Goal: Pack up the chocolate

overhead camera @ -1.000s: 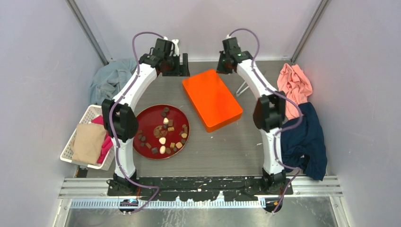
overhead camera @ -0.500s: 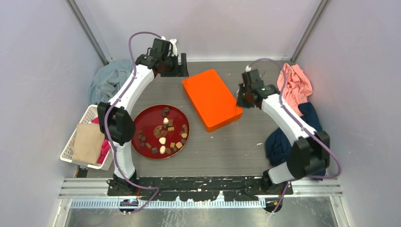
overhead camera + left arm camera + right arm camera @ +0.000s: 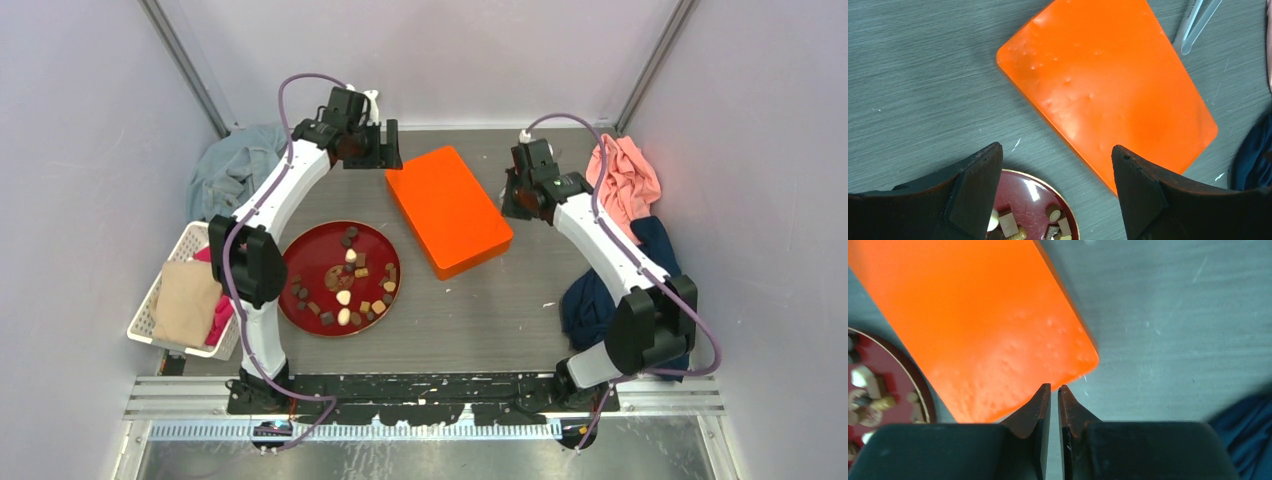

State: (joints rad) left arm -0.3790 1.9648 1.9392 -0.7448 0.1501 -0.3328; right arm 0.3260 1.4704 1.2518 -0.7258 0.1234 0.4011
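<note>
Several small chocolate pieces (image 3: 343, 285), dark brown, tan and cream, lie on a round dark-red plate (image 3: 312, 250) left of centre; a few show in the left wrist view (image 3: 1053, 214) and right wrist view (image 3: 860, 377). An orange rectangular box (image 3: 447, 208) with its lid on lies at the centre back, also in the left wrist view (image 3: 1113, 85) and right wrist view (image 3: 973, 315). My left gripper (image 3: 390, 145) is open and empty, high over the table by the box's far-left corner. My right gripper (image 3: 510, 190) is shut and empty, high beside the box's right edge.
A white basket (image 3: 150, 310) with tan and pink cloths stands at the left. A grey-blue cloth (image 3: 228, 170) lies back left. A pink cloth (image 3: 625, 180) and a navy cloth (image 3: 640, 290) lie at the right. A clear plastic tool (image 3: 1195, 25) lies to the right of the box.
My right arm swung from the back of the table out to the right, its gripper now beside the box's right edge. My left gripper shifted only slightly.
</note>
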